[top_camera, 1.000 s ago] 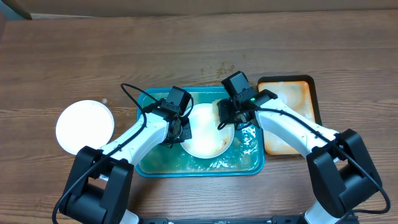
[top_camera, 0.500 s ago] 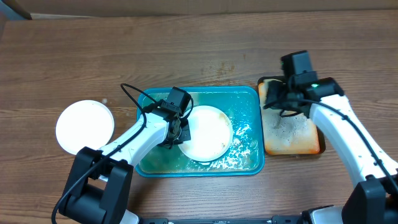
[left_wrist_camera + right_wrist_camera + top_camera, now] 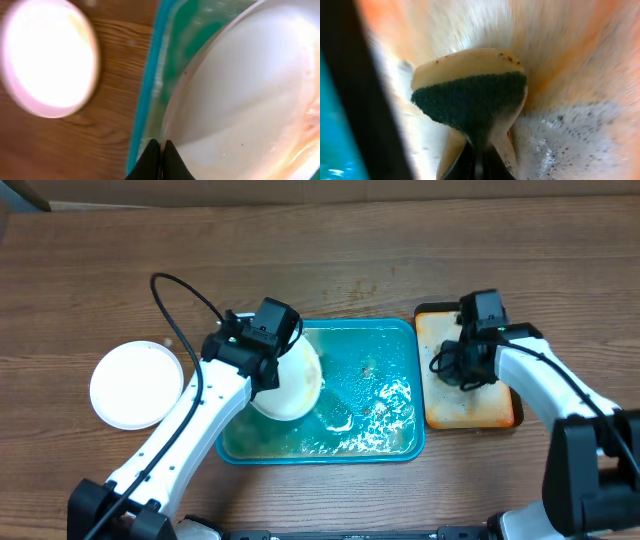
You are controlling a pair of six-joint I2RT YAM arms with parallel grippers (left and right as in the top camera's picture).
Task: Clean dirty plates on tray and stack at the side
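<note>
Left gripper (image 3: pixel 160 150) is pinched tight on the rim of a plate (image 3: pixel 240 100), held tilted over the left edge of the tray (image 3: pixel 320 455); looks like the carry-to-stack step. Next move, prob.: swing it left past the rim, level it, set it on the white plate (image 3: pixel 137 384) on the table (image 3: pixel 330 260) & let go. Left arm (image 3: pixel 190 420) reaches fwd, wrist bent down. Further off, right gripper (image 3: pixel 477 150) is clamped on a sponge (image 3: pixel 470 100) over the orange tray (image 3: pixel 470 405), elbow out to the side.
</note>
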